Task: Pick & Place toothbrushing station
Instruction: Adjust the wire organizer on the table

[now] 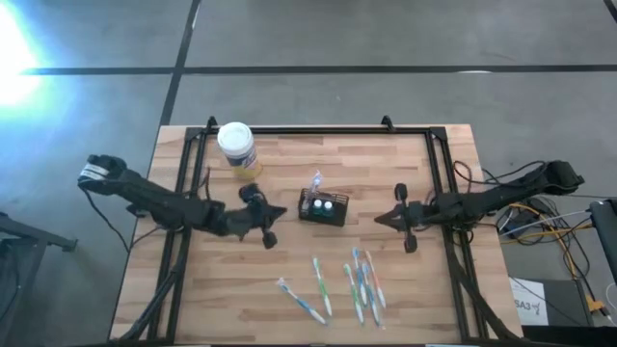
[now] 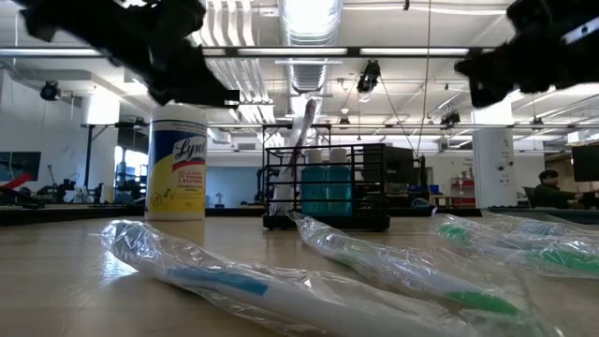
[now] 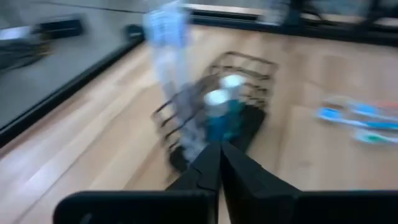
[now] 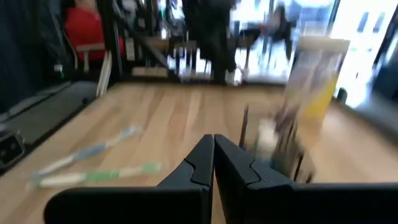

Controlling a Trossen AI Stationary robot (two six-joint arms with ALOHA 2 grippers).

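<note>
High view first: I had the toothbrushing station (image 1: 322, 208) standing near the middle of the table (image 1: 289, 280), with one wrapped brush upright in it at its 11 o'clock corner. The left claw (image 1: 277, 213) sat just off the station at its 9 o'clock, tips pressed together and pinching nothing, pointed at the rack, I judged because it had finished with that brush. The right claw (image 1: 382, 219) waited near the station's 3 o'clock, also shut and empty. The wipes jar (image 1: 237, 148) stood at the station's 10 o'clock, well clear. The loose wrapped toothbrushes (image 1: 359, 281) lay at 6 o'clock, fanned out so each could be taken singly.

Low view: the station (image 2: 326, 194) stood flat on the table, the jar (image 2: 177, 161) beside it, wrapped brushes (image 2: 374, 262) lying in front. Both arms hung above as dark shapes.

Left wrist view: my left claw (image 3: 219, 149) showed its fingers (image 3: 205, 168) closed together, aimed at the station (image 3: 217, 121), apart from it.

Right wrist view: the right claw (image 4: 214, 144) was closed as well, facing the station (image 4: 273, 146) and jar (image 4: 314, 81), with two brushes (image 4: 93, 165) lying off to one side.
</note>
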